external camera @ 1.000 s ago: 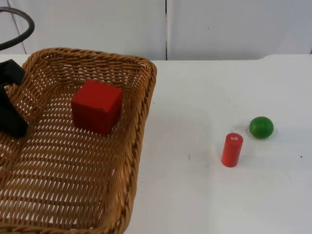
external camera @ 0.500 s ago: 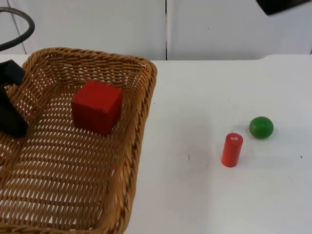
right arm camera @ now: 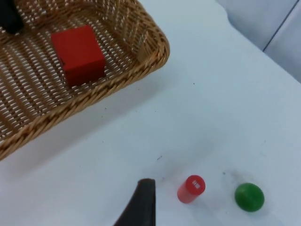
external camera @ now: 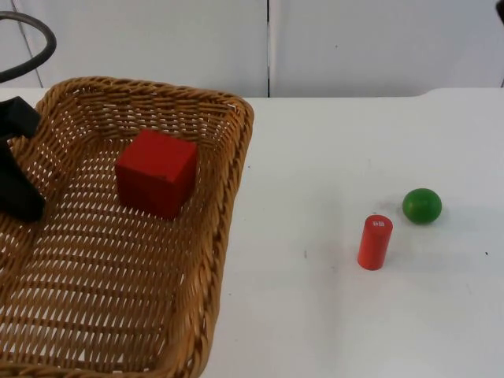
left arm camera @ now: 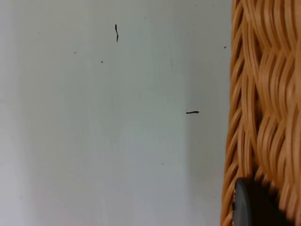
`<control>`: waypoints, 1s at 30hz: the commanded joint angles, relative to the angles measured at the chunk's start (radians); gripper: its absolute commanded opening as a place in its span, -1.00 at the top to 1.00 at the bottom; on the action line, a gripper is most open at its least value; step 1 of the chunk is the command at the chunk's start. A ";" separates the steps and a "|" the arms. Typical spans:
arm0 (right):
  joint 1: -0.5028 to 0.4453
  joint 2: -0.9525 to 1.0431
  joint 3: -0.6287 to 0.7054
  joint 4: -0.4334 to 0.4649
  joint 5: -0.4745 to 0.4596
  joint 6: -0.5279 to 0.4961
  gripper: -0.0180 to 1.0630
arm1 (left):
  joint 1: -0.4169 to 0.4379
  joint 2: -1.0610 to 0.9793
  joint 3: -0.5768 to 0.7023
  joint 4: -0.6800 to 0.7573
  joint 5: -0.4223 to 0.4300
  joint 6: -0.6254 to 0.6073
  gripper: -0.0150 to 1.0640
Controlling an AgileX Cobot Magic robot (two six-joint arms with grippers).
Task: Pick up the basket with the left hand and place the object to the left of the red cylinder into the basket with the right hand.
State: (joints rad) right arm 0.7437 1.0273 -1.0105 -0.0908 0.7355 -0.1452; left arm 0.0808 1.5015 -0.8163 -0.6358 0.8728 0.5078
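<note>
Above the white counter (external camera: 331, 315) hangs the wicker basket (external camera: 228, 197), whose rim the left gripper (external camera: 20, 201) holds in its jaws. A red cube (external camera: 156, 172) lies inside it. The red cylinder (external camera: 375, 242) stands upright beside a green ball (external camera: 422, 205). I cannot tell how the right gripper (right arm camera: 141, 207) jaws stand, above the counter near the cylinder.

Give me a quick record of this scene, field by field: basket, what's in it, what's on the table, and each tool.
basket: wicker basket, held at its left rim
basket contents: red cube
on table: red cylinder upright; green ball just beyond it to its right, apart
left tool: left tool on the basket's left rim
right tool: right tool raised above the table near the cylinder, holding nothing
task state: cube already in basket
</note>
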 commanded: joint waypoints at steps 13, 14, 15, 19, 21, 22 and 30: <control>-0.004 -0.008 0.007 -0.010 0.010 0.025 -0.59 | 0.002 -0.013 -0.004 -0.060 -0.003 0.004 0.98; -0.004 -0.008 0.007 -0.010 0.017 0.025 -0.59 | 0.002 -0.013 -0.004 -0.062 -0.011 0.004 0.98; -0.004 -0.008 0.007 -0.010 0.027 0.025 -0.59 | 0.002 -0.013 -0.005 -0.062 -0.019 0.004 0.98; -0.004 -0.008 0.007 -0.010 0.030 0.025 -0.59 | 0.002 0.006 -0.007 -0.077 -0.046 0.004 0.98; -0.004 -0.008 0.007 -0.010 0.025 0.025 -0.59 | 0.002 0.032 -0.009 -0.109 -0.053 0.031 0.98; -0.004 -0.008 0.007 -0.010 0.025 0.025 -0.59 | 0.002 0.050 -0.015 -0.124 -0.055 0.051 0.98; -0.004 -0.008 0.007 -0.010 0.019 0.025 -0.59 | 0.002 0.195 -0.109 -0.141 -0.053 0.071 0.98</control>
State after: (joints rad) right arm 0.7437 1.0252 -1.0056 -0.0974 0.7617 -0.1264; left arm 0.0808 1.6920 -0.9144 -0.7332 0.8169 0.5717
